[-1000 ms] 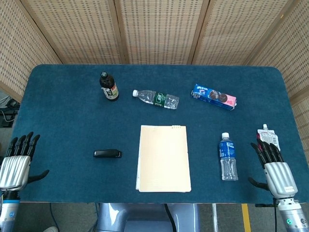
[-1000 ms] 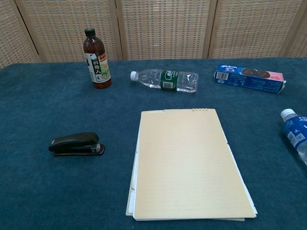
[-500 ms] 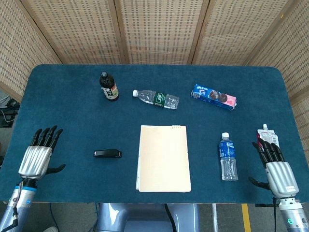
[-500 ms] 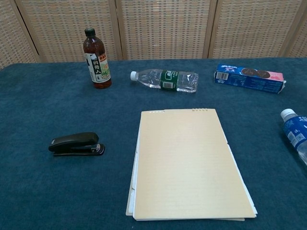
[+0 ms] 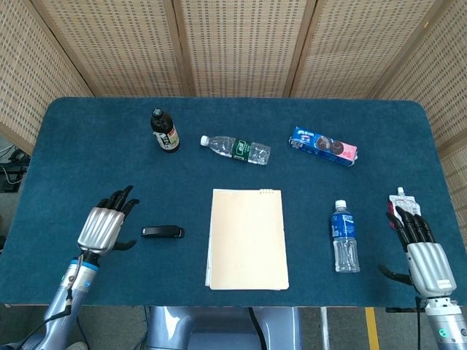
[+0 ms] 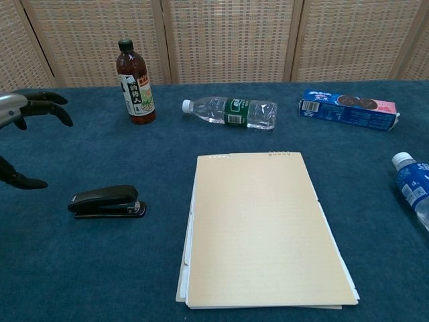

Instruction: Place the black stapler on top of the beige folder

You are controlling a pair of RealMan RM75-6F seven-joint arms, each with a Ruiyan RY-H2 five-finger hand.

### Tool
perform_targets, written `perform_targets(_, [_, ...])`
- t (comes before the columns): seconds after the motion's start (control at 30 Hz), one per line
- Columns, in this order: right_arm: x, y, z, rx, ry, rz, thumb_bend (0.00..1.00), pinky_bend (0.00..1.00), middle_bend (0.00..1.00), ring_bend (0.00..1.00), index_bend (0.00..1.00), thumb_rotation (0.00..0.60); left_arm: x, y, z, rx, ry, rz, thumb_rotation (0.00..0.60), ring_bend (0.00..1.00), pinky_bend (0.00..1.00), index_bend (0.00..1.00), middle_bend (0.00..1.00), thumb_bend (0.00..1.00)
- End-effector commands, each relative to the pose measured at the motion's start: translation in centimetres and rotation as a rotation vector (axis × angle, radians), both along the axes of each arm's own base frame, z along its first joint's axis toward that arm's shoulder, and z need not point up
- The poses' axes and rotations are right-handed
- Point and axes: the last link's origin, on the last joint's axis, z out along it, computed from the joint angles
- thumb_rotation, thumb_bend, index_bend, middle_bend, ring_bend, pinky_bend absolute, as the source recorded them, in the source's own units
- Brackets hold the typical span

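Observation:
The black stapler [image 5: 163, 232] [image 6: 107, 202] lies flat on the blue table, left of the beige folder [image 5: 246, 238] [image 6: 261, 229], which lies flat at the front middle. My left hand [image 5: 104, 225] [image 6: 23, 127] hovers open just left of the stapler, fingers spread, not touching it. At the table's front right corner my right hand [image 5: 422, 251] is open and holds nothing; the chest view does not show it.
A dark bottle [image 5: 165, 130] stands at the back left. A clear bottle [image 5: 236, 149] lies behind the folder. A blue biscuit box [image 5: 323, 146] lies at the back right. A blue-labelled bottle [image 5: 343, 236] lies right of the folder, and a white pouch [image 5: 403, 201] lies near the right hand.
My left hand has moved right and forward from the table's left edge to just beside the stapler, entering the chest view. The right hand has barely moved.

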Motion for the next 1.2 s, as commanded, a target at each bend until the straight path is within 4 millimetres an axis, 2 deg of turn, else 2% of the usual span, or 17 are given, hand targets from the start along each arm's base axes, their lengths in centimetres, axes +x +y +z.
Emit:
perform_targets(0.03, [0.0,0.0,0.1,-0.001,-0.003,-0.002,0.10,0.00,0.00,0.00,0.03,0.600,0.7,1.0,-1.4,-0.017,0.016,-0.005,0.600,0.16,0.29,0.26,0.09,0.12])
perform_targets(0.23, [-0.1,-0.1,0.3,-0.007,-0.013,-0.005,0.10,0.00,0.00,0.00,0.03,0.600,1.4,1.8,-3.6,-0.065,0.035,0.009,0.600,0.19,0.30,0.31,0.14,0.17])
perform_targets(0.47, [-0.2,-0.2,0.6,-0.014,-0.025,-0.006,0.10,0.00,0.00,0.00,0.03,0.600,2.2,2.2,-5.7,-0.104,0.054,0.026,0.600,0.22,0.33,0.35,0.18,0.17])
perform_targets(0.57, [-0.2,-0.2,0.7,-0.016,-0.028,-0.005,0.10,0.00,0.00,0.00,0.03,0.600,2.6,2.3,-6.4,-0.116,0.056,0.034,0.600,0.23,0.33,0.36,0.19,0.21])
perform_targets(0.97, [-0.2,-0.1,0.9,-0.017,-0.039,-0.001,0.10,0.00,0.00,0.00,0.03,0.600,3.5,2.0,-8.5,-0.135,0.091,0.056,0.600,0.24,0.34,0.39,0.21,0.27])
perform_targets(1.1, [-0.2,-0.1,0.9,-0.016,-0.039,-0.002,0.10,0.00,0.00,0.00,0.03,0.600,3.6,2.1,-8.9,-0.139,0.095,0.071,0.600,0.25,0.35,0.40,0.21,0.35])
perform_targets(1.2, [-0.2,-0.2,0.9,-0.017,-0.041,-0.002,0.10,0.00,0.00,0.00,0.03,0.600,3.7,2.2,-9.1,-0.140,0.089,0.081,0.600,0.25,0.35,0.40,0.22,0.36])
